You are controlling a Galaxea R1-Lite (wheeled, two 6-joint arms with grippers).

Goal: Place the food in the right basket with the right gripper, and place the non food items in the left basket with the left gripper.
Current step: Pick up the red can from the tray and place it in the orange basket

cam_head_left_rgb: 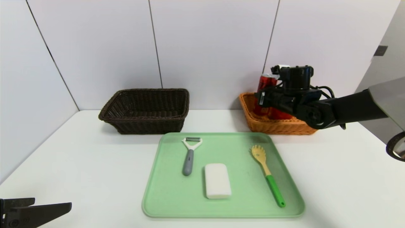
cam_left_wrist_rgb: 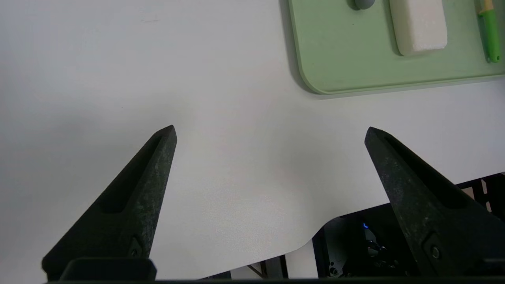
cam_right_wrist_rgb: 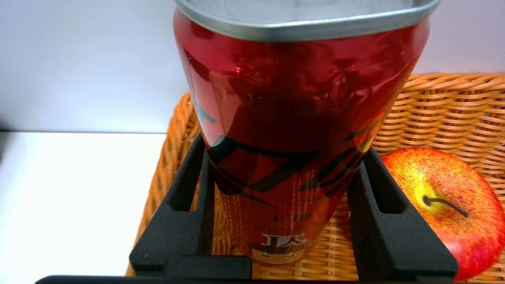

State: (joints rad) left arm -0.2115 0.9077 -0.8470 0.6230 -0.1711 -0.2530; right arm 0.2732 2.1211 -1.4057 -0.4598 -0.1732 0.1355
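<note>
**A:** Red can [cam_right_wrist_rgb: 300, 130] clamped between the right gripper's [cam_right_wrist_rgb: 284, 173] fingers, held over the orange basket [cam_head_left_rgb: 272, 126] at the back right of the surface [cam_head_left_rgb: 63, 164]. From the wrist camera the can looks upright, its base not yet down on the wicker.

**B:** And an apple [cam_right_wrist_rgb: 446, 205] already lies in that basket, just beside the can. So food looks nearly sorted, as I read it (assuming nothing edible hides out of view).

**A:** Agreed. On the green tray [cam_head_left_rgb: 158, 196] I count three things: a peeler [cam_head_left_rgb: 190, 156], a white block [cam_head_left_rgb: 217, 181] that could be soap or a sponge, and a pasta spoon [cam_head_left_rgb: 267, 172] with a green handle. None of them food.

**B:** Dark basket [cam_head_left_rgb: 145, 109] at the back left?

**A:** Nothing visible inside it. The left side of the job has not begun.

**B:** Left gripper [cam_left_wrist_rgb: 270, 132]?

**A:** Parked above the surface at the near left corner, fingers spread wide, holding nothing, well apart from the tray.

**B:** So my call: release the can, then three left-arm trips remain.
</note>
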